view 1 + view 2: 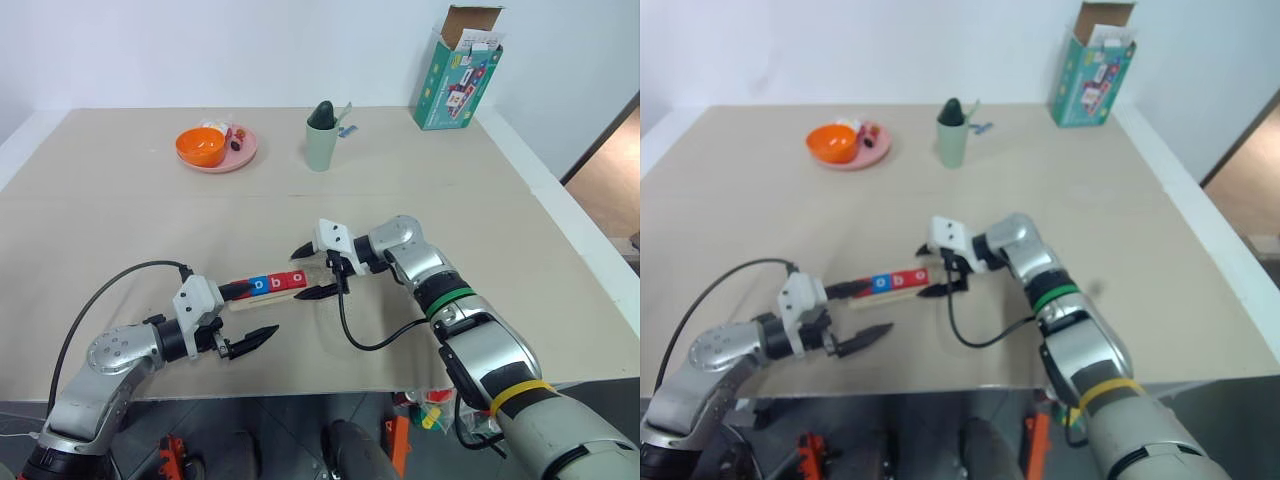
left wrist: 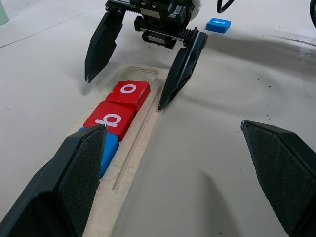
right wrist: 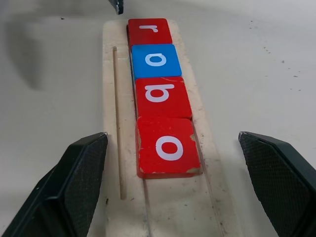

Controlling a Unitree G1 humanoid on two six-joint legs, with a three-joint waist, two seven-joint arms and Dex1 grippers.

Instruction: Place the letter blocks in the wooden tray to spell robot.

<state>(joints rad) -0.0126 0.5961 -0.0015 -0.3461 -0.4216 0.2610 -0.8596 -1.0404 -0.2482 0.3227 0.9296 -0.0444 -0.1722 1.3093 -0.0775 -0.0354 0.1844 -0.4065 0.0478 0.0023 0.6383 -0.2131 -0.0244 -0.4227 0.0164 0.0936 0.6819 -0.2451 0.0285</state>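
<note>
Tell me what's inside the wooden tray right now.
Four letter blocks lie in a row in the wooden tray: red r, blue a, red b, red o. The slot after the o is bare. The blue t block lies outside, on the table.

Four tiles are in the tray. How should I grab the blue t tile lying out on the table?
The blue t tile lies flat on the table, apart from the wooden tray. Probably come from above and pinch two opposite side edges; its thin, flat shape offers nothing else to grip.
</note>
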